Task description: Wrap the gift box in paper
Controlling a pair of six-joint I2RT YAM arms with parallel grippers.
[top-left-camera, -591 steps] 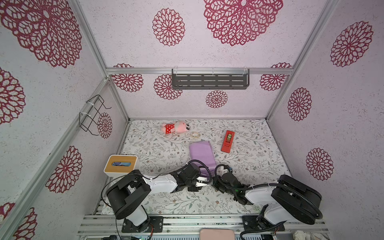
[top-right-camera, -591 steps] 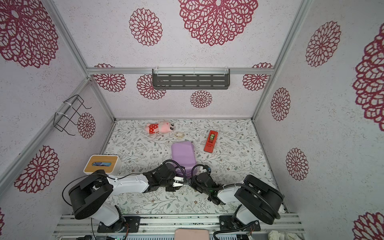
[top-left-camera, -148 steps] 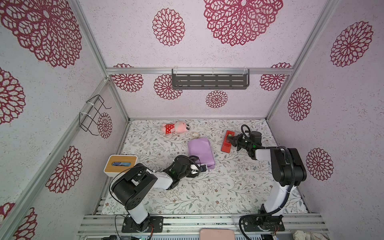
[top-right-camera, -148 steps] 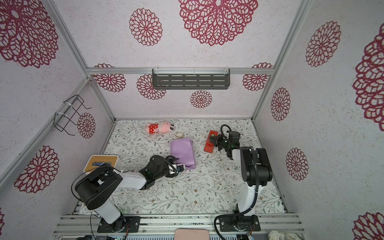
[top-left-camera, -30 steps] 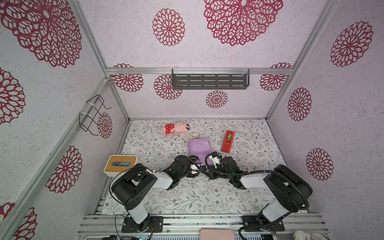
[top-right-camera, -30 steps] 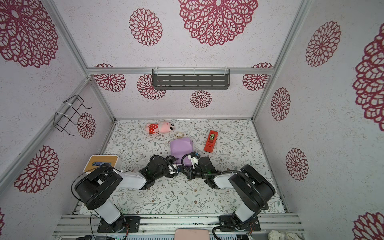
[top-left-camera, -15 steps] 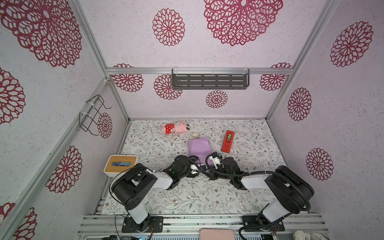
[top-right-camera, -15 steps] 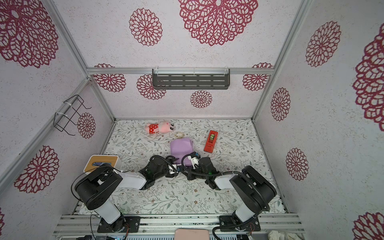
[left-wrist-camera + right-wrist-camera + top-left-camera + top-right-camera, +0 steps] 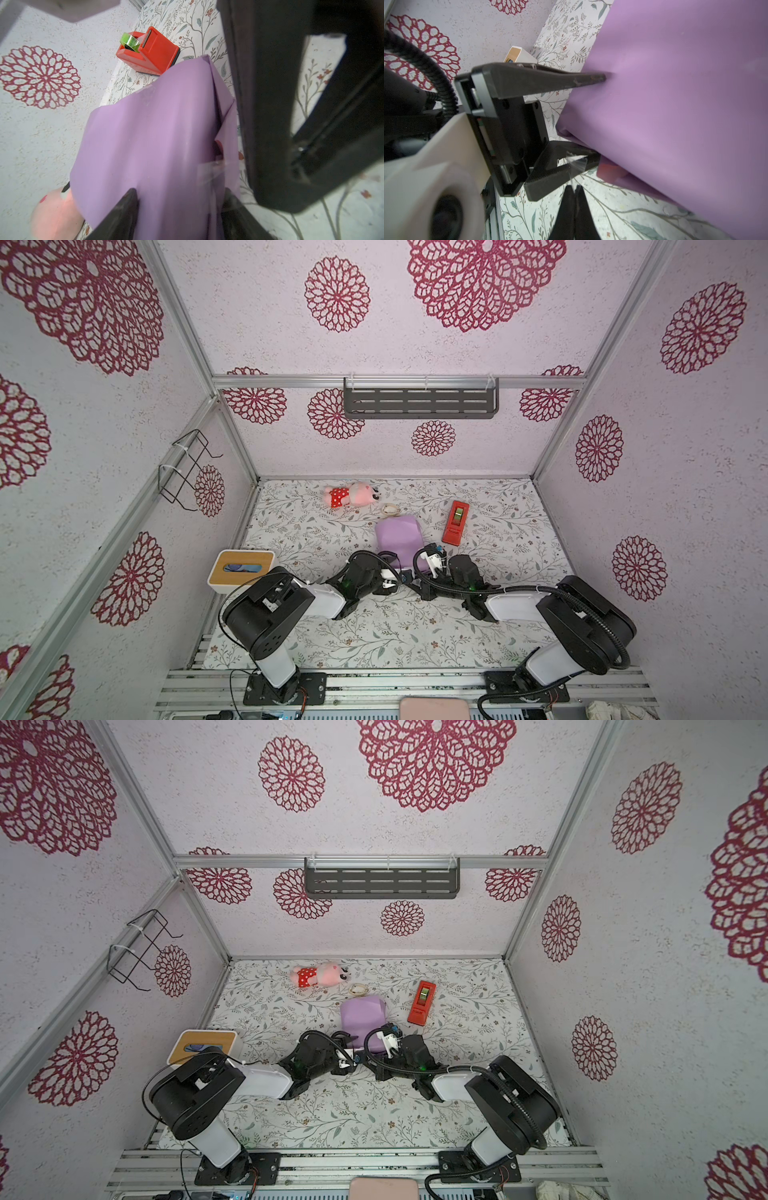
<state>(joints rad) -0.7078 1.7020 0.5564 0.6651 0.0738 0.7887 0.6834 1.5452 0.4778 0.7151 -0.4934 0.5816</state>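
**Both top views, read left to right.** A tissue box [image 9: 241, 568], white with a wooden top, stands at the left edge of the floral bench [image 9: 498, 539]. My left gripper [image 9: 179, 197] straddles the near end of the paper [image 9: 397, 533] parcel at frame centre. One finger presses each side, so it is clamped on the parcel. The box is mostly hidden inside, with a bit of red showing at one end. The lilac face is outward, matte and loosely creased, and one end fold gapes. My right gripper [image 9: 573, 191], just right of that end, is closed together and apparently pinches a strip of clear tape [image 9: 576, 164]. A red plastic dispenser [image 9: 455, 522] lies right of centre.

**Handling (judged).** The sheet is thin, light, springy at folds and easily torn. The cardboard beneath should be stiff, so I would grip across flat faces and press flaps near their edges. The tape is limp and sticky.
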